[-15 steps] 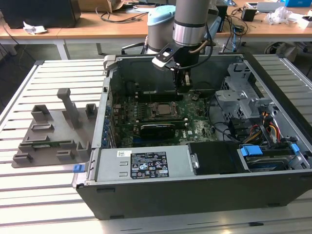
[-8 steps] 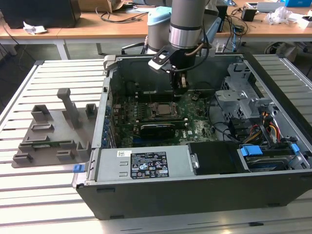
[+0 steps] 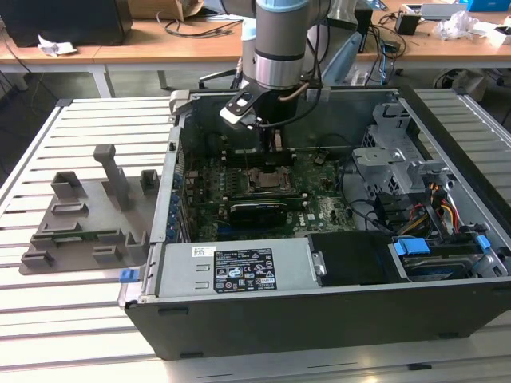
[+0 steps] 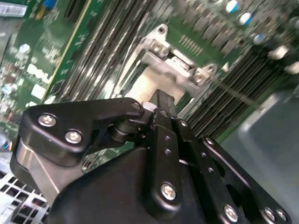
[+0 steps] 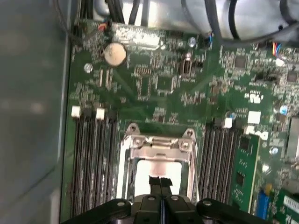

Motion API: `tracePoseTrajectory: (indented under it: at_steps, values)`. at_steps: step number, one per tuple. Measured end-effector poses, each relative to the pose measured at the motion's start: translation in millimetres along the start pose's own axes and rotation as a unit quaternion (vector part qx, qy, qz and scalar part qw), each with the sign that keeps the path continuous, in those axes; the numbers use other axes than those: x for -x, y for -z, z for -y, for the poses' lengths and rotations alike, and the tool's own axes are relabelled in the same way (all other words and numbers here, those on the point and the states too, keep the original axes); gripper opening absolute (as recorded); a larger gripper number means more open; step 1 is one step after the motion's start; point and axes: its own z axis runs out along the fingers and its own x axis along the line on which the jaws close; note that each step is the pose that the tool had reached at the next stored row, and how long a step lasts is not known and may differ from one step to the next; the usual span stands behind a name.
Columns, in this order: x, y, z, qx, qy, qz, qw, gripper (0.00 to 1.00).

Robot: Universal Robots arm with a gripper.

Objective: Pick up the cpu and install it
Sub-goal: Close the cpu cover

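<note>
- Black two-fingered gripper (image 5: pixel 161 181): clenched on nothing, tips meeting just above the socket.
- Small silver square cpu (image 5: pixel 148 169): lies flat inside the hinged bright-metal socket frame (image 5: pixel 161 143), seemingly seated, hence no grasp.
- Beyond: green motherboard (image 5: pixel 159 84), bedded in the open black computer case (image 3: pixel 319 319).

Silver-grey arm (image 3: pixel 281 56) with pale blue joint cap (image 3: pixel 279 6); matte black gripper (image 4: pixel 161 100), linkages fastened by silver cross-head screws (image 4: pixel 168 191).
</note>
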Motion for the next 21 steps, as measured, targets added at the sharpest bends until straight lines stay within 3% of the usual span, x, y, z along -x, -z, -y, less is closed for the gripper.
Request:
tracePoseTrajectory:
  at_steps: [1,2,6,14,16,21]
  values:
    - [0.2,-0.4,2.6,0.0002,0.000,-0.0029,1.0000,0.11]
    - [0.1,-1.6,4.3,0.0003,0.000,-0.0032,1.0000,0.11]
    - [-1.5,-13.2,12.9,0.0003,0.000,-0.0031,1.0000,0.11]
    - [-2.5,-18.0,22.5,0.0004,0.000,-0.0032,1.0000,0.11]
    - [-2.2,-18.0,20.8,0.0003,0.000,-0.0030,1.0000,0.11]
    - [-0.5,-17.2,0.2,-0.0019,0.000,-0.0033,1.0000,0.11]
